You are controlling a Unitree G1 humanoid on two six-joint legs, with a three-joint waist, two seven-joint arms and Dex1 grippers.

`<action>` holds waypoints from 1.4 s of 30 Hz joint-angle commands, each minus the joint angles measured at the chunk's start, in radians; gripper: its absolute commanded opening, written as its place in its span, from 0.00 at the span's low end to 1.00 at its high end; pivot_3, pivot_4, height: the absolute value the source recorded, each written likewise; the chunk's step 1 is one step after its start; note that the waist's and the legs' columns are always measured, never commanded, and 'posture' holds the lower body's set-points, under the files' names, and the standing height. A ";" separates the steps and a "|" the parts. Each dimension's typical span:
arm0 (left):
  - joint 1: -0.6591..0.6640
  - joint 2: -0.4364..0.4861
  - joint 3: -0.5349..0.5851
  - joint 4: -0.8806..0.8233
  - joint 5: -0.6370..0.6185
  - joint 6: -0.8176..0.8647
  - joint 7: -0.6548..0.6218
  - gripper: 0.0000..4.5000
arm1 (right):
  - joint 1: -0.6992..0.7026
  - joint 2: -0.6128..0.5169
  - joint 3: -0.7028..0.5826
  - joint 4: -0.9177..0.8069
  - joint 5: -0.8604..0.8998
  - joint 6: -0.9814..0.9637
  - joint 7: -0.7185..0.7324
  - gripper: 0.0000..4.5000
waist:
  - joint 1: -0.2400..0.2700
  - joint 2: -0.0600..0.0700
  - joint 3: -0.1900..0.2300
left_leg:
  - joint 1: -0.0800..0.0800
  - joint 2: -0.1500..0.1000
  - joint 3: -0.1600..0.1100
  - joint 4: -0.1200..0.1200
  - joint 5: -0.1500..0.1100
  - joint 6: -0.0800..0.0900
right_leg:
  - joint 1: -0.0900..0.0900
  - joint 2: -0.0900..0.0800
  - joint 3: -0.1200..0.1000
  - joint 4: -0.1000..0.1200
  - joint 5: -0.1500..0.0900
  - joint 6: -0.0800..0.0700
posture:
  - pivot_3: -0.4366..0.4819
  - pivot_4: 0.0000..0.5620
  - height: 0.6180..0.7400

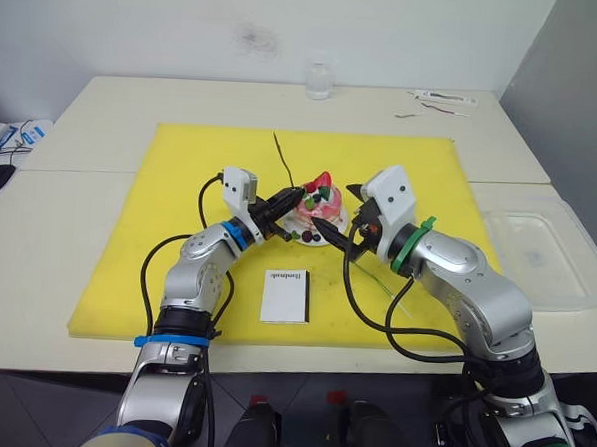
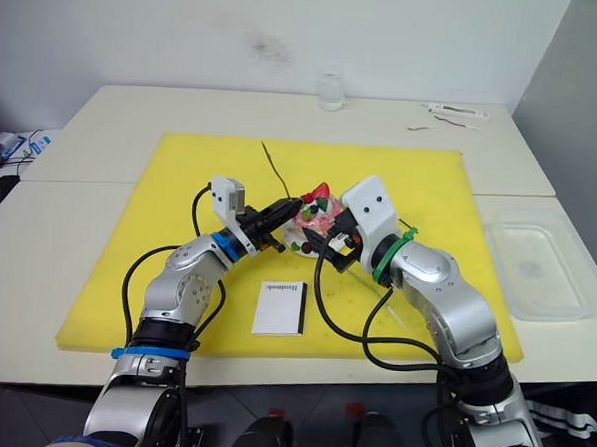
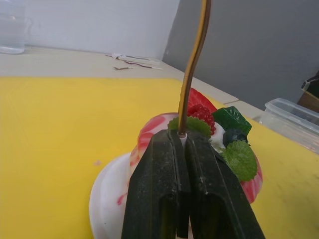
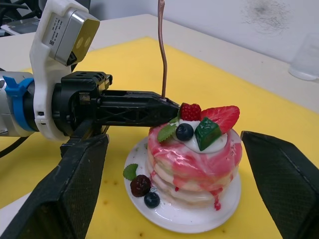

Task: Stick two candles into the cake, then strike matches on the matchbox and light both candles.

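Cream table (image 1: 105, 103), two tops butted w/ a seam on the right. Yellow mat (image 1: 181, 167) covers the middle. On the mat: white plate (image 4: 169, 211) w/ cake (image 4: 192, 154) near centre, matchbox (image 1: 285, 296) at the near edge, a thin greenish stick (image 1: 379, 280) just right of the plate. Off the mat: clear glass (image 1: 318, 79) at the far edge, clear plastic tray (image 1: 537, 258) to the right, small white bits (image 1: 440, 99) at far right corner.
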 commanded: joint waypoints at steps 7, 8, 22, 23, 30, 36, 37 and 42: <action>-0.022 0.018 0.004 -0.041 -0.010 0.038 -0.001 0.65 | -0.012 0.004 -0.020 -0.030 -0.005 -0.014 0.000 1.00 | 0.000 0.000 0.000 | 0.000 0.000 0.000 0.000 0.000 0.000 | 0.000 0.000 0.000 0.000 0.000 0.000 | 0.48 0.27 1.00; -0.023 0.025 0.009 -0.052 -0.016 0.048 -0.001 0.71 | -0.013 0.004 -0.020 -0.030 -0.006 -0.015 0.000 1.00 | 0.000 0.000 0.000 | 0.000 0.000 0.000 0.000 0.000 0.000 | 0.000 0.000 0.000 0.000 0.000 0.000 | 0.48 0.27 1.00; 0.018 0.124 0.043 -0.233 -0.062 0.157 -0.003 0.99 | -0.016 0.004 -0.017 -0.019 -0.007 -0.028 0.011 1.00 | -0.002 0.000 0.000 | 0.000 0.000 0.000 0.000 0.000 0.000 | 0.000 0.000 0.000 0.000 0.000 0.000 | 0.48 0.27 1.00; 0.034 0.141 0.039 -0.263 -0.067 0.174 -0.012 0.99 | -0.015 0.004 -0.020 -0.019 -0.005 -0.027 0.012 1.00 | -0.002 0.000 0.000 | 0.000 0.000 0.000 0.000 0.000 0.000 | 0.000 0.000 0.000 0.000 0.000 0.000 | 0.48 0.27 1.00; 0.125 0.309 -0.004 -0.398 -0.047 0.230 -0.126 0.99 | 0.007 -0.059 -0.050 -0.018 0.008 -0.037 0.063 1.00 | -0.003 0.000 0.000 | 0.000 0.001 0.000 -0.001 0.000 0.000 | -0.001 0.000 0.000 0.000 0.000 0.000 | 0.48 0.27 1.00; 0.161 0.447 -0.006 -0.500 -0.126 0.304 -0.276 0.99 | 0.091 -0.225 -0.131 -0.035 0.058 -0.046 0.210 1.00 | 0.002 0.000 0.000 | 0.000 0.000 0.000 -0.001 -0.002 0.004 | 0.000 0.000 0.000 -0.001 0.000 0.000 | 0.48 0.27 1.00; 0.157 0.463 -0.009 -0.515 -0.146 0.326 -0.299 0.99 | 0.114 -0.261 -0.147 -0.039 0.072 -0.046 0.244 1.00 | 0.002 0.000 0.000 | 0.000 0.000 0.000 -0.001 -0.002 0.004 | 0.000 0.000 0.000 -0.001 0.000 0.000 | 0.48 0.27 1.00; 0.125 0.498 -0.058 -0.568 -0.163 0.321 -0.400 0.99 | 0.226 -0.396 -0.216 -0.070 0.154 -0.018 0.373 1.00 | 0.000 0.000 0.000 | 0.000 0.001 0.001 -0.001 -0.003 0.005 | 0.000 0.000 0.000 -0.001 0.000 0.000 | 0.48 0.27 1.00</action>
